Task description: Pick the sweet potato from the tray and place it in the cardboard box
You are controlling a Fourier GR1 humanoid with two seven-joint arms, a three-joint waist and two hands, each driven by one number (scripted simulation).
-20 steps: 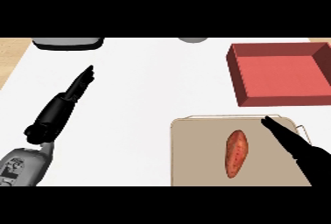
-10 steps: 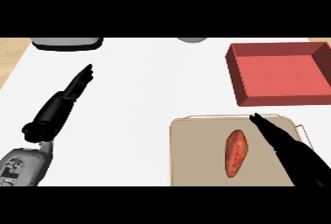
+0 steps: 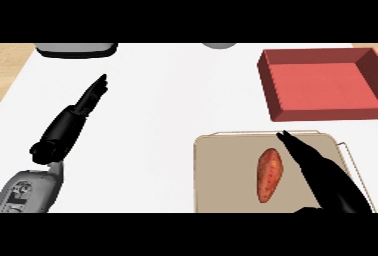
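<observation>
The right hand (image 3: 317,167) comes in from the lower right with its fingers straight and pressed together, pointing up and slightly left over the tray (image 3: 221,175). It holds nothing. Its fingertips lie near the tray's far edge, and its length runs just beside the sweet potato (image 3: 269,174), to the right of it; whether the two touch cannot be told from this view.

The sweet potato lies lengthwise on the beige tray, roughly in the tray's middle, its narrower end toward the lower edge of the view. The tray sits at the lower right of the white tabletop (image 3: 170,100).

Beyond the tray, at the upper right, stands the red cardboard box (image 3: 317,82), open at the top, apart from the tray by a strip of bare tabletop.

The left hand (image 3: 85,102) rests well apart at the left side, fingers straight and together, pointing up and to the right, holding nothing.

At the far edge of the tabletop a grey object (image 3: 76,48) shows at the upper left, and a small grey round object (image 3: 219,45) near the top centre, both cut off by the view.
</observation>
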